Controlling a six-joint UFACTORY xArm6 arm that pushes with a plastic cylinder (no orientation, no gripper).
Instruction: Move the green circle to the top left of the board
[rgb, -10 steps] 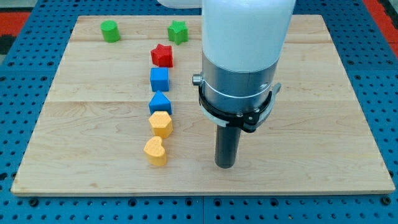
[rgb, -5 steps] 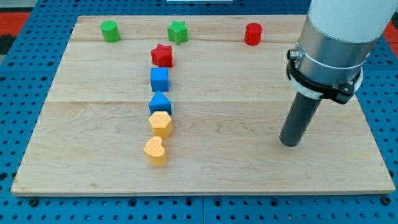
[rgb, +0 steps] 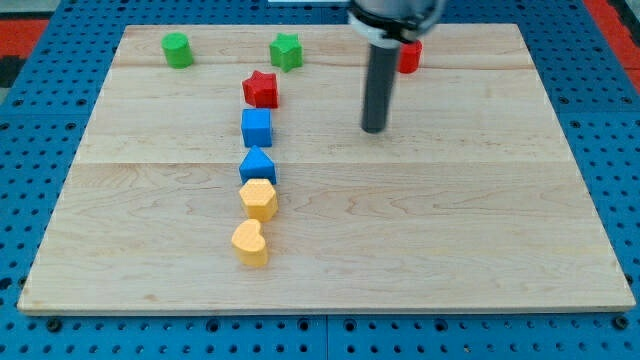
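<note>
Desk (rgb: 480, 230): a pale wooden board made of joined planks, its grain running across the view. It rests on a blue pegboard surface (rgb: 620, 150) dotted with holes, and a red patch of the same perforated material shows at the view's top left and top right corners. Nothing more of the room is visible.

Claw: the arm carries none, so no released or clenched state applies; it ends in a straight dark rod that comes down from the view's top edge. My tip (rgb: 374, 130) sits on the board in its upper half, right of centre, touching no block.

Green circle (rgb: 178, 50): it stands near the board's top left corner, well apart from my tip, far to the view's left of it and higher up.

Other blocks: a green star (rgb: 286, 51) stands near the top edge, left of the rod. A red cylinder (rgb: 410, 56) sits just right of the rod near the top edge, partly hidden behind it. A red star (rgb: 261, 89) lies below the green star. Beneath it runs a column toward the view's bottom: a blue cube (rgb: 257, 128), a blue block with a peaked top (rgb: 257, 165), a yellow hexagon-like block (rgb: 258, 199) and a yellow heart (rgb: 250, 243). The whole column lies to the view's left of my tip.
</note>
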